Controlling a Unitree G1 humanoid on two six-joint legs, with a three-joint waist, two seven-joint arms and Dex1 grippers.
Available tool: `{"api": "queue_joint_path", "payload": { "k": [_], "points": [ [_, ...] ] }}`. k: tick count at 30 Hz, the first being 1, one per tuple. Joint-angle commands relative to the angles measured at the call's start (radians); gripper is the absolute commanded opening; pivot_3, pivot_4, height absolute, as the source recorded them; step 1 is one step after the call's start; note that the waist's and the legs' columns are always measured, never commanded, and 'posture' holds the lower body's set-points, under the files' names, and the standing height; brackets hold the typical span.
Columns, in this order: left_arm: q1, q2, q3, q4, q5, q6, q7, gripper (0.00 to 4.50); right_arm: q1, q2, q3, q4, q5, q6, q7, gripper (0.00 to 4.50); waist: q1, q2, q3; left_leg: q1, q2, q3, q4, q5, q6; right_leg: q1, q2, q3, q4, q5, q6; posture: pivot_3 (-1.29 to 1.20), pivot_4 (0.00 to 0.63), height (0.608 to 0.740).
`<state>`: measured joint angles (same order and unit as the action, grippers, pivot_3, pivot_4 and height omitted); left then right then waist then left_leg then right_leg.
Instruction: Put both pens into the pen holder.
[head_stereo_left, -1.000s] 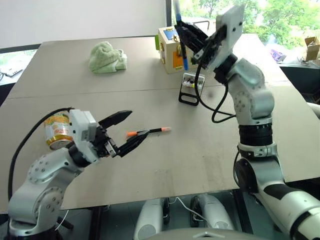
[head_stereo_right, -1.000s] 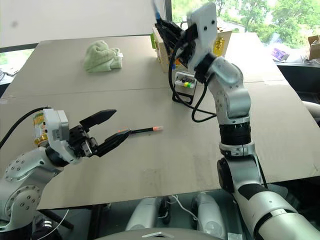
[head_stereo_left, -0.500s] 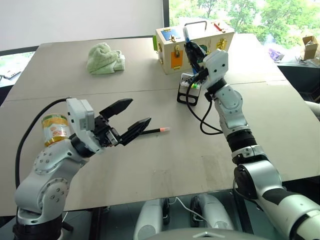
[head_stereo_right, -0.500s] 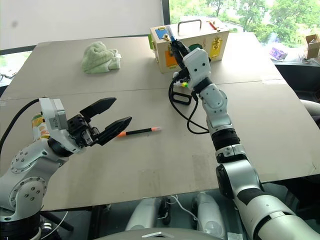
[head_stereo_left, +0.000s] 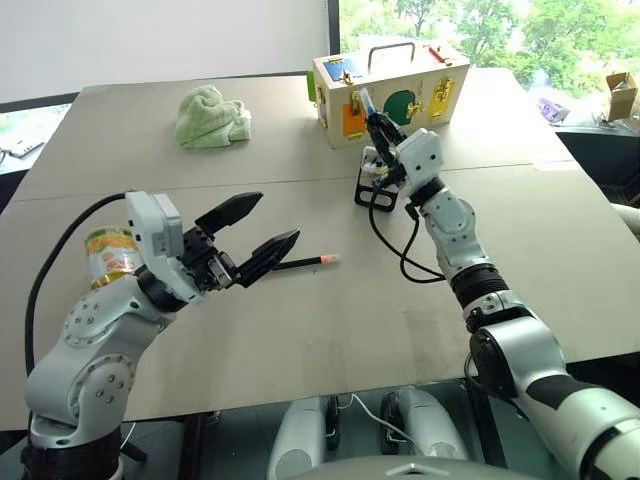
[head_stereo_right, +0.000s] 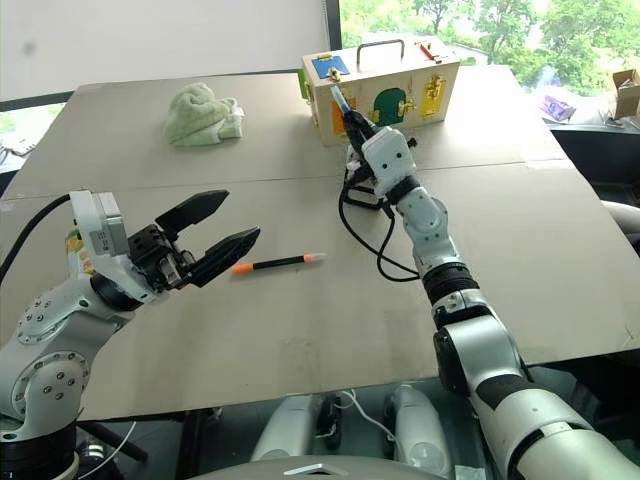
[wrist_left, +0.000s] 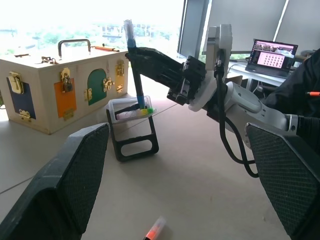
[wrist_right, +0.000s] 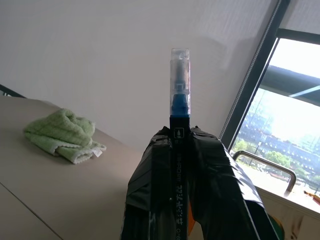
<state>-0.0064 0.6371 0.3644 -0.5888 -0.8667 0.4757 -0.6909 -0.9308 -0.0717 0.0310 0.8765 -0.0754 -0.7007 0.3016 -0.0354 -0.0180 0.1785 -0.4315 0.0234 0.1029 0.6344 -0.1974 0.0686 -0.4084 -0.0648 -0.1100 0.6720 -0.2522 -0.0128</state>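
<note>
The desk (head_stereo_left: 420, 300) is pale board with a seam across it, standing before a white wall and windows onto green trees; the left wrist view shows a laptop (wrist_left: 272, 55) behind the right arm.

A yellow-labelled can (head_stereo_left: 110, 255) sits beside the left arm, its print too small to read. Beyond the left end effector (head_stereo_left: 262, 232) lies a green cloth (head_stereo_left: 212, 115).

The left end effector is spread wide and holds nothing; the orange-ended pen (head_stereo_right: 275, 264) lies on the desk just past its fingertips.

The right end effector (wrist_left: 142, 55) is clenched on the blue-tipped pen (wrist_left: 136, 70), held upright with its lower end in the pen holder (wrist_left: 131, 127) directly below. The wooden box (head_stereo_left: 390, 85) stands just behind.
</note>
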Motion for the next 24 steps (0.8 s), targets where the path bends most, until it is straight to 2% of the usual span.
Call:
{"api": "queue_joint_path", "payload": {
  "k": [1, 8, 9, 10, 13, 14, 15, 18, 21, 24],
  "points": [
    [0.016, 0.010, 0.028, -0.028, -0.012, -0.010, 0.000, 4.50, -0.045, -0.008, -0.002, 0.024, -0.008, -0.058, -0.029, 0.03, -0.001, 0.000, 0.000, 0.000, 0.000, 0.000, 0.000, 0.000, 0.000, 0.000, 0.000, 0.000, 0.000, 0.000, 0.000, 0.00, 0.150, 0.740],
    [0.042, 0.011, 0.042, -0.038, -0.014, -0.013, 0.000, 4.50, -0.071, 0.002, -0.019, 0.121, 0.011, -0.101, -0.050, 0.03, -0.001, 0.000, 0.000, 0.000, 0.000, 0.000, 0.000, 0.000, 0.000, 0.000, 0.000, 0.000, 0.000, 0.000, 0.000, 0.00, 0.150, 0.740],
    [0.044, 0.011, 0.043, -0.037, -0.014, -0.013, -0.001, 4.50, -0.072, 0.003, -0.022, 0.127, 0.013, -0.108, -0.055, 0.93, -0.001, 0.000, 0.000, 0.000, 0.000, 0.000, 0.000, 0.000, 0.000, 0.000, 0.000, 0.000, 0.000, 0.000, 0.000, 0.00, 0.150, 0.740],
    [0.048, 0.012, 0.046, -0.037, -0.015, -0.014, -0.002, 4.50, -0.067, 0.002, -0.023, 0.127, 0.016, -0.112, -0.052, 1.21, -0.001, 0.000, 0.000, 0.000, 0.000, 0.000, 0.000, 0.000, 0.000, 0.000, 0.000, 0.000, 0.000, 0.000, 0.000, 0.00, 0.150, 0.740],
    [0.058, 0.014, 0.051, -0.031, -0.014, -0.017, -0.010, 4.50, -0.045, -0.004, -0.023, 0.116, 0.022, -0.122, -0.042, 2.46, -0.001, 0.000, 0.000, 0.000, 0.000, 0.000, 0.000, 0.000, 0.000, 0.000, 0.000, 0.000, 0.000, 0.000, 0.000, 0.00, 0.150, 0.740],
    [0.060, 0.014, 0.051, -0.028, -0.013, -0.019, -0.015, 4.50, -0.033, -0.007, -0.022, 0.103, 0.025, -0.123, -0.036, 2.66, -0.001, 0.000, 0.000, 0.000, 0.000, 0.000, 0.000, 0.000, 0.000, 0.000, 0.000, 0.000, 0.000, 0.000, 0.000, 0.00, 0.150, 0.740],
    [0.061, 0.015, 0.050, -0.023, -0.011, -0.020, -0.019, 4.50, -0.018, -0.012, -0.021, 0.085, 0.029, -0.124, -0.031, 3.19, -0.001, 0.000, 0.000, 0.000, 0.000, 0.000, 0.000, 0.000, 0.000, 0.000, 0.000, 0.000, 0.000, 0.000, 0.000, 0.00, 0.150, 0.740],
    [0.062, 0.019, 0.038, -0.004, -0.005, -0.012, -0.028, 4.50, 0.033, -0.028, -0.015, 0.009, 0.026, -0.104, -0.023, 4.40, 0.001, 0.000, 0.000, 0.000, 0.000, 0.000, 0.000, 0.000, 0.000, 0.000, 0.000, 0.000, 0.000, 0.000, 0.000, 0.00, 0.150, 0.740],
    [0.053, 0.052, -0.006, 0.043, 0.078, 0.002, -0.023, 4.50, 0.118, -0.054, -0.004, -0.173, 0.053, 0.012, 0.023, 4.47, 0.003, 0.000, 0.000, 0.000, 0.000, 0.000, 0.000, 0.000, 0.000, 0.000, 0.000, 0.000, 0.000, 0.000, 0.000, 0.00, 0.150, 0.740],
    [0.012, 0.147, -0.072, 0.118, 0.190, 0.050, -0.019, 4.50, 0.263, -0.110, 0.041, -0.497, 0.168, 0.255, 0.182, 4.47, 0.015, 0.000, 0.000, 0.000, 0.000, 0.000, 0.000, 0.000, 0.000, 0.000, 0.000, 0.001, 0.001, 0.000, 0.000, 0.00, 0.150, 0.740]
  ]
}}
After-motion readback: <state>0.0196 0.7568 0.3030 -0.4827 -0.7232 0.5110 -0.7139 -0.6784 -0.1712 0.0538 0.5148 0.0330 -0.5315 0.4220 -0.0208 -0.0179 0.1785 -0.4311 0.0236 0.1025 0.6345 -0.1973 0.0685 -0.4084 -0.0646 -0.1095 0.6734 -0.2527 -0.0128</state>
